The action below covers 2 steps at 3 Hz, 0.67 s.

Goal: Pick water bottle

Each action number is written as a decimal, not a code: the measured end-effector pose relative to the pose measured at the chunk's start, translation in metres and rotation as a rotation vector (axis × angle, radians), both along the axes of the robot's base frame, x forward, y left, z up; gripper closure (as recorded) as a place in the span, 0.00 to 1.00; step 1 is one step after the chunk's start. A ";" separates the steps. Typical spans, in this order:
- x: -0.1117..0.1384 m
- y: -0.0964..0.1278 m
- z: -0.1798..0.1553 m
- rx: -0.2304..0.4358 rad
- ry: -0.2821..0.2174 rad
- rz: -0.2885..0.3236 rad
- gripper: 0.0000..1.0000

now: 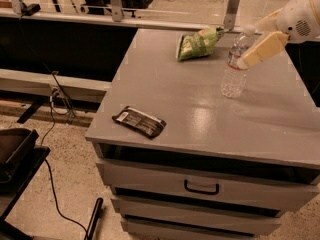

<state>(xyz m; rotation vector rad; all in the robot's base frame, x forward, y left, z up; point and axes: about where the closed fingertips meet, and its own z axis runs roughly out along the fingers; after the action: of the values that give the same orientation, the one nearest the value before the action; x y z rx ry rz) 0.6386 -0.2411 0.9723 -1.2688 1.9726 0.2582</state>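
**Where the gripper flanks the water bottle, toppling is risked**

The bottle is stood upright toward the bench's far right corner, its neck apparently between spread jaws. If contact is made on one side first, the light, ribbed, clear plastic cylinder may be tipped or skidded over the smooth grey top.

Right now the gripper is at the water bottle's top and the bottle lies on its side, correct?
No: the water bottle stands upright on the cabinet top, as the camera view shows. The gripper is indeed at its top.
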 end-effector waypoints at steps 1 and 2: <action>0.008 0.007 -0.021 0.033 0.059 0.004 0.40; 0.013 0.012 -0.033 0.066 0.099 0.020 0.62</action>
<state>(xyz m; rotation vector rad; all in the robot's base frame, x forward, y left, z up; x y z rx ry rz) 0.6513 -0.2287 0.9395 -1.2550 2.0187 0.4001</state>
